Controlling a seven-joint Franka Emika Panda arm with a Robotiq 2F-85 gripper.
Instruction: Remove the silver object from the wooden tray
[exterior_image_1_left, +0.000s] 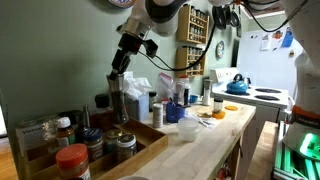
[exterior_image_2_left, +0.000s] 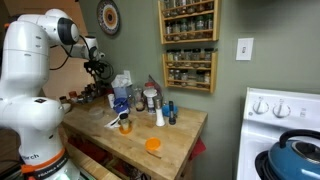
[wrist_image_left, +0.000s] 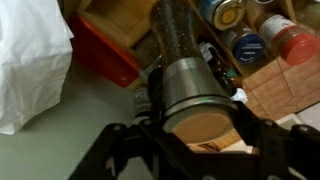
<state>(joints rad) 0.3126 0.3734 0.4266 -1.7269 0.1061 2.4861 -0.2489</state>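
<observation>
Far left in an exterior view, the wooden tray (exterior_image_1_left: 140, 150) sits on the bench (exterior_image_1_left: 225, 130), packed with short jars; a red-lidded jar (exterior_image_1_left: 72, 158) stands nearest the camera. Just right of that, the silver object (exterior_image_1_left: 116, 102) stands upright over the rear part of the tray, taller than the jars around it. My gripper (exterior_image_1_left: 118, 80) comes down on it from above, the arm slanting up to the right. I cannot tell whether the cylinder's base touches the tray floor. Further right, bottles and a white bowl (exterior_image_1_left: 187, 130) crowd the bench, and a blue kettle (exterior_image_1_left: 237, 86) rests on the white stove (exterior_image_1_left: 268, 97).

In the wrist view, a white bag (wrist_image_left: 30, 60) fills the left, with a red container (wrist_image_left: 105, 50) beside it. At centre, I see the silver cylinder's flat end between my jaws, which press on both of its sides, holding it. Lidded jars (wrist_image_left: 290, 38) sit at upper right.
</observation>
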